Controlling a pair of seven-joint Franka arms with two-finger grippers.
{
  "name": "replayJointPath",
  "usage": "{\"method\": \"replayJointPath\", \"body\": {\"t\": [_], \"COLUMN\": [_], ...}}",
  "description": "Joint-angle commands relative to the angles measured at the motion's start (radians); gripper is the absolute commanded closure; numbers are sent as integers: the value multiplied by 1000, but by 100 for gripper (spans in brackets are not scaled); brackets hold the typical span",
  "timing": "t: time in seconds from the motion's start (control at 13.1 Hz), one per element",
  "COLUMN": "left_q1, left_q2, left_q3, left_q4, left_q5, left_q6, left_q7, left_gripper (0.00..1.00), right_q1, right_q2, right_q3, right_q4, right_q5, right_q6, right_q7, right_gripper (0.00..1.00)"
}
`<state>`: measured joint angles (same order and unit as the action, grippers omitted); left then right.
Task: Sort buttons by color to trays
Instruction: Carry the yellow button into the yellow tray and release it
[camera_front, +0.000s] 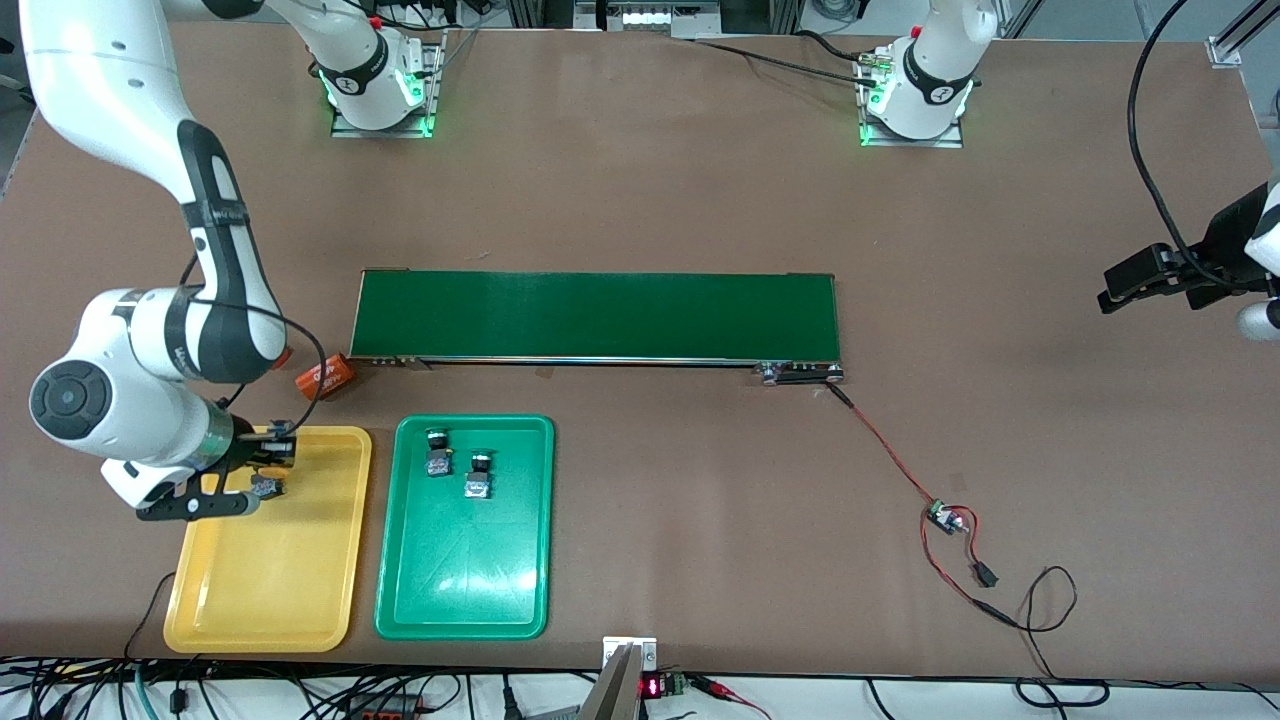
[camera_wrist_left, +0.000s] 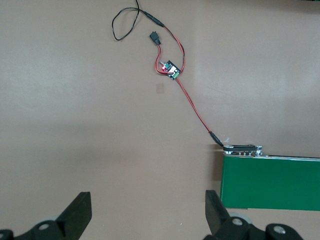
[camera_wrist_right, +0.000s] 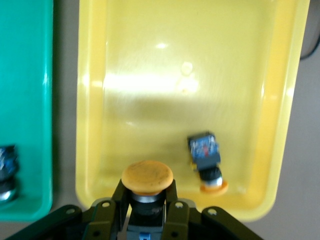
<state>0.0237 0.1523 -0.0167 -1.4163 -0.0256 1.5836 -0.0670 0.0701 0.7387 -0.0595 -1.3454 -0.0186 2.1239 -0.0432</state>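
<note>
Front view: two green-capped buttons (camera_front: 437, 452) (camera_front: 478, 474) lying in the green tray (camera_front: 462, 600), one yellow-capped button (camera_front: 267, 487) in the yellow tray (camera_front: 262, 590) under the right gripper (camera_front: 275, 450). Left wrist view: left gripper (camera_wrist_left: 148, 210) waiting over bare surface (camera_wrist_left: 75, 125), fingers (camera_wrist_left: 75, 212) wide, nothing between. Right wrist view: fingers (camera_wrist_right: 120, 192) clamped on a second yellow-capped button (camera_wrist_right: 147, 177) over the yellow tray, one loose there.

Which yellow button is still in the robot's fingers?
The yellow-capped button pinched in the right gripper over the yellow tray; the other yellow button lies tipped over in that tray.
</note>
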Motion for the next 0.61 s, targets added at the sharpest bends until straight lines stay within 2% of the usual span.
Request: {"method": "replayJointPath", "body": {"t": [0.0, 0.15, 0.46, 0.53], "left_q1": [-1, -1, -5, -4], "left_q2": [-5, -5, -13, -13], "left_q3": [0, -2, -3, -3], "left_q4": [-3, -4, -13, -13], "left_q5": [-7, -7, -8, -10], "left_q6": [6, 24, 39, 33], "left_q7": [9, 9, 13, 13], "left_gripper": [0, 0, 0, 0], "right_q1": [1, -1, -3, -3], "right_q2": [103, 152, 194, 194], "right_q3": [0, 0, -2, -2], "right_q4": [78, 95, 121, 117], "right_q5": [28, 28, 28, 34], "right_q6": [92, 164, 218, 218], "right_q7": [-18, -18, -43, -41], "right_gripper": [92, 93, 93, 85]}}
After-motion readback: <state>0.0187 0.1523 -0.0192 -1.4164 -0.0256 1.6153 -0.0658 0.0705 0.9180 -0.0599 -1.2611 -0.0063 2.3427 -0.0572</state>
